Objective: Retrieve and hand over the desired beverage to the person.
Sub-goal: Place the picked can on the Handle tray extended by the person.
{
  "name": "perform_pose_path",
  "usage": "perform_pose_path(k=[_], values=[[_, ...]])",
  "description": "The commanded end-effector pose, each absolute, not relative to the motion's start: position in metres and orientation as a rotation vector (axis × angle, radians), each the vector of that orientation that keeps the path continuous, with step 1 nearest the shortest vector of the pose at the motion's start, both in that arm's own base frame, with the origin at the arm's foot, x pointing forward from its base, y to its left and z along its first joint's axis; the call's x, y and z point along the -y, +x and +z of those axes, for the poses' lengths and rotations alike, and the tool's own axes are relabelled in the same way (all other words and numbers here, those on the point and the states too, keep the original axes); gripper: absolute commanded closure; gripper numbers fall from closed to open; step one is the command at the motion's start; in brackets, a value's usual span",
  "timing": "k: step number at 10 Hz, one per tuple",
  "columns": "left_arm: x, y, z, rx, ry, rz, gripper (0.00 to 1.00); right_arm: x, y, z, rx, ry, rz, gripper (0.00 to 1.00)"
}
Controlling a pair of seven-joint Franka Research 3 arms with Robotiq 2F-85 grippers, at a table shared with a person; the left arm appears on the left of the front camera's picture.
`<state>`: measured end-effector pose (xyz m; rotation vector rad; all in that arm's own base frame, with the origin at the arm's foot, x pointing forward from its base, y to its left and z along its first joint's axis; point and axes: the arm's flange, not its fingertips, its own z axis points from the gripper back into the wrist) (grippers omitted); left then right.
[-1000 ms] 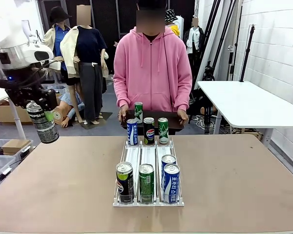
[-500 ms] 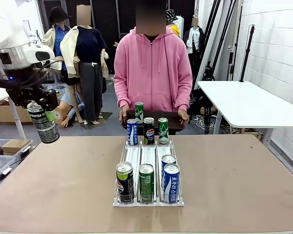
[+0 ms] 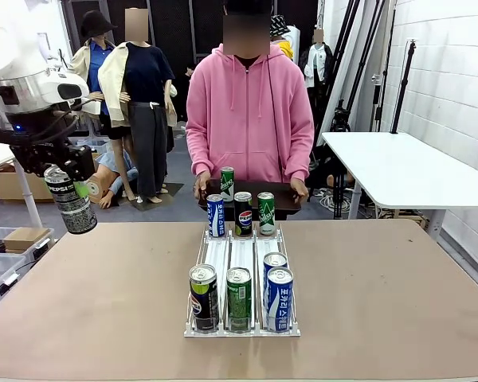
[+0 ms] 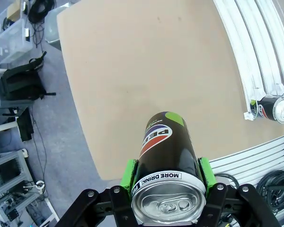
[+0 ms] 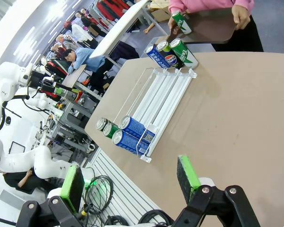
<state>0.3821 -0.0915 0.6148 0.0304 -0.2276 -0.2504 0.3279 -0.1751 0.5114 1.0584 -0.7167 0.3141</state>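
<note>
The left gripper [image 3: 70, 193] is clamped on a black Pepsi can [image 3: 68, 200], held in the air off the table's [image 3: 103, 302] left edge, at about nine o'clock from the white can rack [image 3: 241, 263]. From its wrist camera the green pads [image 4: 128, 174] press both sides of the can [image 4: 169, 165], lid toward the lens. So the retrieving looks done; the handover isn't.

The person [image 3: 248, 111] in the pink hoodie stands at twelve o'clock, both hands on a dark tray [image 3: 283, 193] that carries one green can [image 3: 226, 182]. The Pepsi can is well apart from that tray, so the arm has the whole crossing left, then the release.

The right gripper [image 5: 130, 182] hangs above the table with its jaws wide apart and nothing between them.
</note>
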Motion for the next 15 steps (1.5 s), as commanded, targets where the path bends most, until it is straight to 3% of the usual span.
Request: perform_pose_path(k=[1,15], values=[[0.0898,0.3818,0.6218,0.242,0.030,-0.247,1.00,0.1746,0.3300,0.5128,0.740,1.081,0.316,0.00],[0.0898,0.3818,0.6218,0.242,0.030,-0.247,1.00,0.1746,0.3300,0.5128,0.740,1.081,0.316,0.00]])
